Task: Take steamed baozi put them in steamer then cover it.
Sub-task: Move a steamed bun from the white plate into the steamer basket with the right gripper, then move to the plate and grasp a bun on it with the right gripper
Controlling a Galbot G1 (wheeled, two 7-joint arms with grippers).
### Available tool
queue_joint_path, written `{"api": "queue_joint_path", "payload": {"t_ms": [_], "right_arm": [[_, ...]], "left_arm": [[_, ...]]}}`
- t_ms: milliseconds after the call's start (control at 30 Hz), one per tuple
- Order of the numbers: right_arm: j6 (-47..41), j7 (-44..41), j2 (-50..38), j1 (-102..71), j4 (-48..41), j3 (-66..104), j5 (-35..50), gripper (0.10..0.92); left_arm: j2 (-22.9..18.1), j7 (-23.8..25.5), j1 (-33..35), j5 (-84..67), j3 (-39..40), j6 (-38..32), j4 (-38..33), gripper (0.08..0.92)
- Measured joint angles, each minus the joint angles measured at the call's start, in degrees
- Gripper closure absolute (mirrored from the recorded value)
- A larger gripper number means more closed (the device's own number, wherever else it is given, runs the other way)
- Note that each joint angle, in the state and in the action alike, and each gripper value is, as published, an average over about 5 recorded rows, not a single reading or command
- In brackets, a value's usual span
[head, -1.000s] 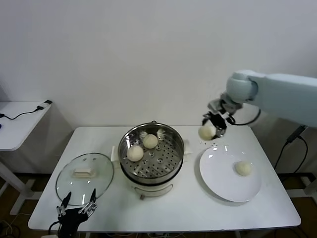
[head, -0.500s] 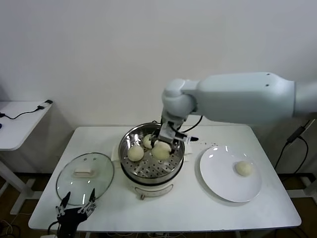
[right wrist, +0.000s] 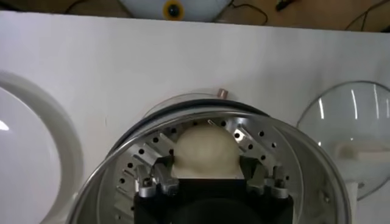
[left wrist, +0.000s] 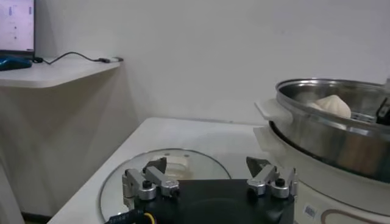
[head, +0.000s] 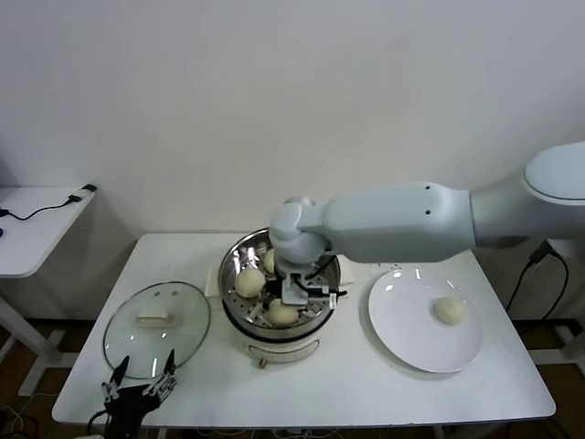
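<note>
Left gripper (head: 140,388) idle at near desk (head: 366,384) edge, jaws wide, empty, just short of glass cover (head: 156,326) lying flat. Steamer (head: 239,265) mid-desk, three buns inside. Right gripper (right wrist: 210,178) down in steamer, jaws spread either side of near bun (right wrist: 206,151) resting on perforated tray. Fourth bun (head: 449,310) on plate (head: 402,320), right side; bare desk around plate.
</note>
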Motion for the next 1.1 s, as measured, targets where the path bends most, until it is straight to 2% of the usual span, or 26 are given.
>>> {"api": "queue_joint_path", "payload": {"t_ms": [167,367,700,1100], "right_arm": [[1.3,-0.5,-0.8,1.0,-0.9,1.4,1.3,0.204],[3.0,-4.8,-4.4,6.1,-4.5,1.4,8.3,0.203],[-2.5,-11.7,-17.6,13.2,-13.9,-7.1,22.3,0.203],[-11.2,-12.1,-32.9,0.6,-22.4,-4.4,21.7,0.203]], "left_arm": [[0.0,0.0,0.1,0.0,-0.1,-0.2,0.0,0.177],[0.1,0.0,0.2,0.1,-0.2,-0.3,0.0,0.177],[0.4,0.1,-0.4,-0.1,-0.4,-0.3,0.0,0.177],[0.0,0.4,-0.7,0.1,-0.6,0.4,0.0,0.177]]}}
